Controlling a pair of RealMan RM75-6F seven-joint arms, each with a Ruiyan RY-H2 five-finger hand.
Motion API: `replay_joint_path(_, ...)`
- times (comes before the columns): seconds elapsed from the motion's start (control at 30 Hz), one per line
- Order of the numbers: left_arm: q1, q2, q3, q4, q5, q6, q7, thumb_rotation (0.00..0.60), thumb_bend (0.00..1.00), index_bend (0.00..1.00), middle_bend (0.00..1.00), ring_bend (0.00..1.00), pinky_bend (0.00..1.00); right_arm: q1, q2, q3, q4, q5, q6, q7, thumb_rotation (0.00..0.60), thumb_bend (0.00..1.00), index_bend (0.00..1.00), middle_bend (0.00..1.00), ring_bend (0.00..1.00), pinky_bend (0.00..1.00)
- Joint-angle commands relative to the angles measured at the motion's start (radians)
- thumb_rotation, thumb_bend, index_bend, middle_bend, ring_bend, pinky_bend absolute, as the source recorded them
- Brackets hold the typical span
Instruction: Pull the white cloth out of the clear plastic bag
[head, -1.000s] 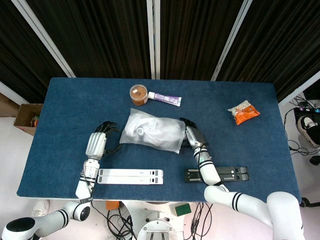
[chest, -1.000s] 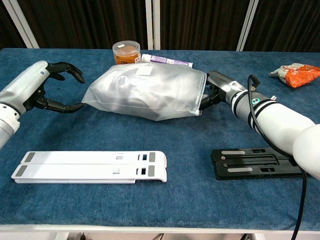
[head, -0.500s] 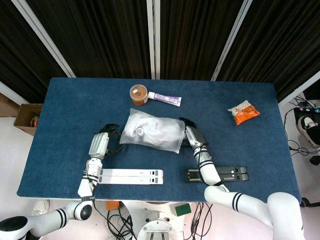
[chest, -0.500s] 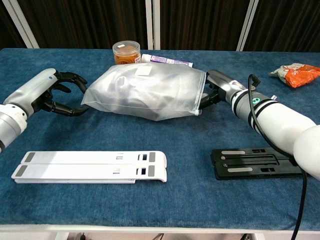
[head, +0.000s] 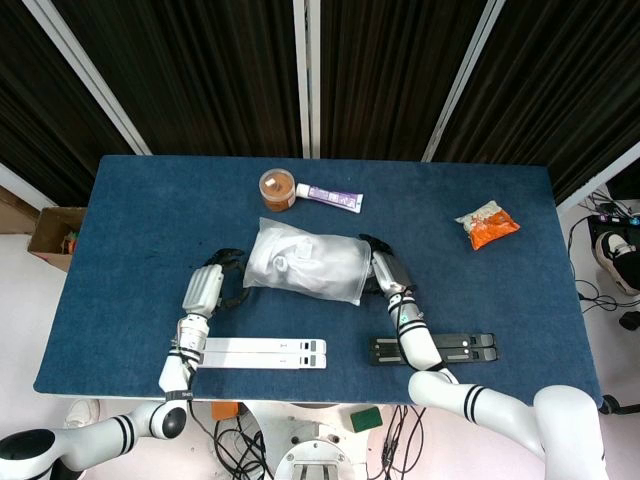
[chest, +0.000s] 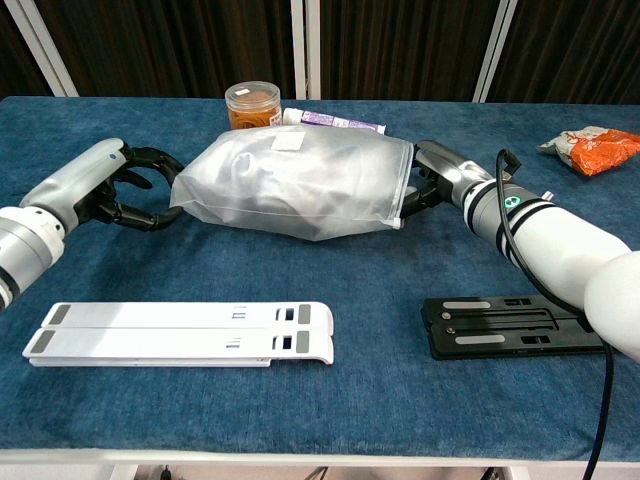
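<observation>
The clear plastic bag (head: 305, 267) (chest: 295, 180) lies on its side in the middle of the blue table, bulging with the white cloth (head: 290, 262) (chest: 280, 175) inside it. My right hand (head: 385, 270) (chest: 435, 180) grips the bag's right end, its fingers curled on the edge of the plastic. At the bag's left end is my left hand (head: 213, 285) (chest: 115, 185). Its fingers are spread in a C shape, the tips reaching the bag's left corner. Nothing is held between them.
An orange-lidded jar (head: 277, 187) (chest: 252, 103) and a tube (head: 330, 197) (chest: 335, 122) lie just behind the bag. A snack pack (head: 487, 225) (chest: 592, 147) sits far right. A white folded stand (head: 262, 352) (chest: 180, 332) and a black one (head: 435, 348) (chest: 510, 325) lie in front.
My left hand has moved right, from a gap beside the bag to its left corner, nudging that corner slightly. The right hand has kept its hold and place.
</observation>
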Motion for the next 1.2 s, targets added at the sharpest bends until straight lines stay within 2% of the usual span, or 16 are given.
replay_joint_path(0.03,0.001,0.012,0.007,-0.029,-0.001,-0.011,-0.009,0.600,0.37,0.49,0.20,0.11,0.23,-0.001,0.000,0.001,0.001,-0.001,0.001,0.001,0.600,0.49,0.66,0.10,0.00,0.00)
replay_joint_path(0.53,0.004,0.077,0.034,-0.175,-0.009,-0.055,-0.031,0.600,0.33,0.45,0.19,0.10,0.23,-0.007,0.000,0.011,-0.004,-0.007,0.009,0.005,0.600,0.49,0.66,0.10,0.00,0.00)
replay_joint_path(0.67,0.002,0.078,0.027,-0.193,-0.020,-0.053,-0.028,0.600,0.31,0.45,0.19,0.10,0.23,-0.007,-0.004,0.009,-0.006,-0.012,0.010,0.009,0.600,0.49,0.66,0.10,0.00,0.00)
replay_joint_path(0.9,-0.025,-0.018,-0.005,-0.069,-0.027,0.006,0.039,0.600,0.35,0.55,0.23,0.10,0.23,-0.014,-0.003,0.003,-0.017,-0.026,0.014,0.015,0.600,0.49,0.66,0.10,0.00,0.00)
replay_joint_path(1.07,-0.029,-0.081,-0.026,0.018,-0.015,0.059,0.015,0.600,0.48,0.70,0.37,0.16,0.24,-0.022,0.005,-0.003,-0.027,-0.034,0.018,0.019,0.600,0.49,0.67,0.10,0.00,0.00)
replay_joint_path(1.2,-0.019,-0.072,-0.017,0.039,-0.005,0.070,0.008,0.600,0.55,0.73,0.40,0.17,0.24,-0.038,0.030,-0.011,-0.058,-0.060,0.031,0.034,0.600,0.50,0.67,0.10,0.00,0.00)
